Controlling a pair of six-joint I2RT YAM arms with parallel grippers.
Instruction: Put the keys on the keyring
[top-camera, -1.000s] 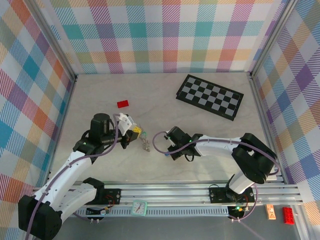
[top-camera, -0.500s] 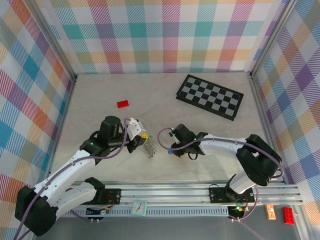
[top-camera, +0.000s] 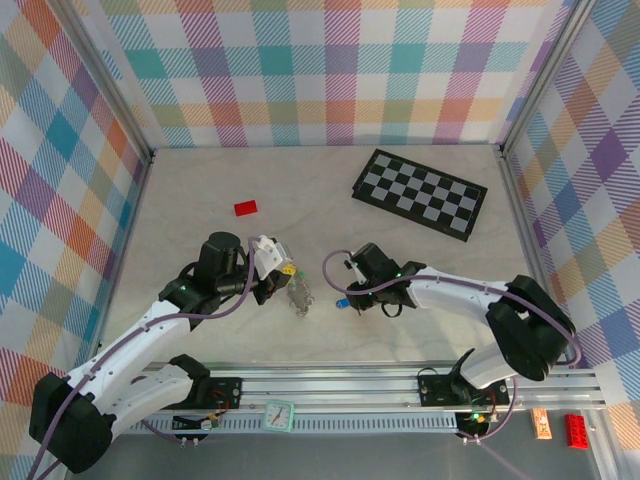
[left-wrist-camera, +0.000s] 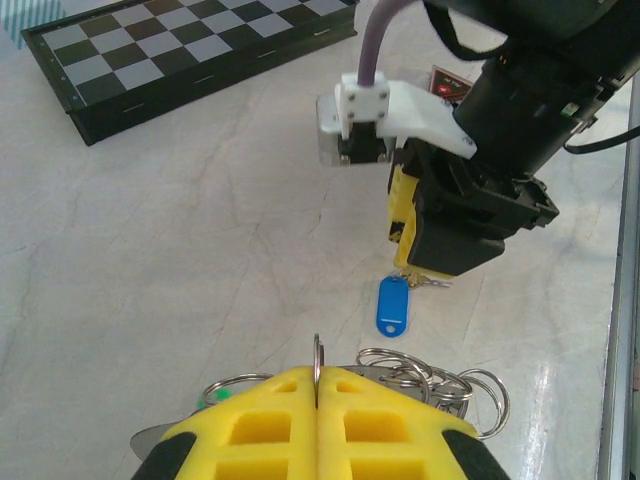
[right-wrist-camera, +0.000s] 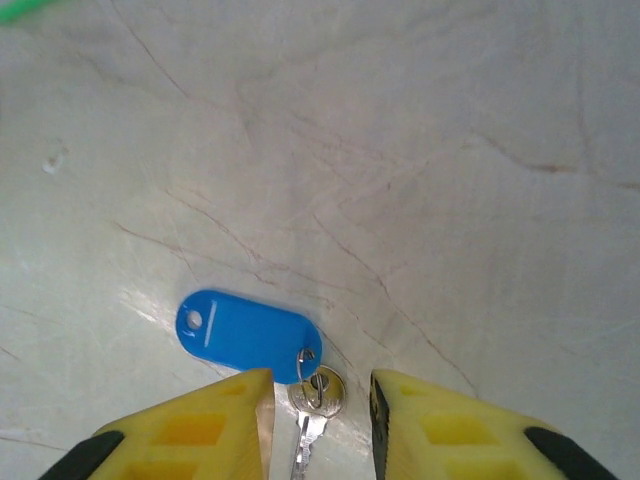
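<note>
Flat on the pale marbled surface (top-camera: 200, 200): the small silver key with the oval blue plastic tag (right-wrist-camera: 250, 335), its head in the gap between the yellow fingers (right-wrist-camera: 190, 430) of the right gripper (right-wrist-camera: 320, 420). Fingers parted to a middling width, clear of the metal on both sides. A second ago, those fingers shut and only a bit of blue on show from above. Now the tag bare on the stone, with the right elbow swung farther right.

Just left of it, the keyring (left-wrist-camera: 420, 375), a bunch of silvery wire rings, pinched in the left gripper (left-wrist-camera: 317, 385), fingers pressed together on one thin ring. Shifted a little toward the right arm over that second, narrowing the gap to the blue tag.

Open surface all round both. Black-and-grey checkerboard (top-camera: 420, 193) well apart at the back right, flat red block (top-camera: 245, 208) well apart at the back left, aluminium rail (top-camera: 350, 380) along the near edge behind the arms.

From the left wrist: the pinched ring edge-on and upright in the seam of the fingers, a sliver of green tag (left-wrist-camera: 212, 398) beside the bunch. From the right wrist: the tiny split ring joining blue tag to key. From above: the bunch only a silvery tangle.
</note>
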